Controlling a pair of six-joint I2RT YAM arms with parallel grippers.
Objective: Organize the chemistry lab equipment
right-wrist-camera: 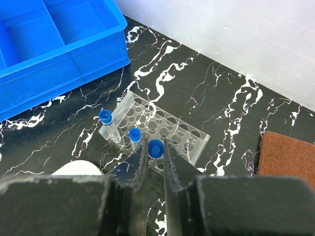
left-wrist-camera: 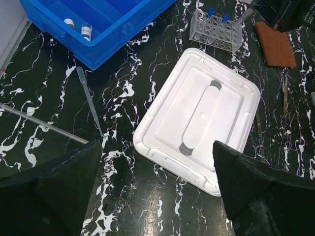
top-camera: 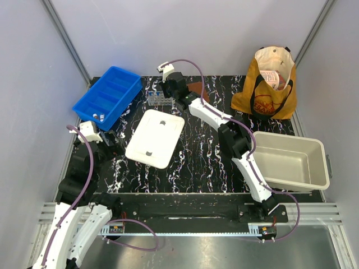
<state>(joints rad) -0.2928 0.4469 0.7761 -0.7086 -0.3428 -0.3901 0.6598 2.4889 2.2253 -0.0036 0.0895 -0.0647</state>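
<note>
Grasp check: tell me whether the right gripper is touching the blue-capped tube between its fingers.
Touching. The right wrist view shows the right gripper closed on the blue-capped tube, a finger against each side, no gap.

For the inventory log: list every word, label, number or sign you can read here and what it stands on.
No text is legible in any view.
Tan tote bag: dark printed emblem, too blurred to read.
Packet inside the bag: red-and-white print, too small.
Two vials in the blue bin: label bands, unreadable.
Blue-capped tube in the right gripper: no marking seen.
</note>
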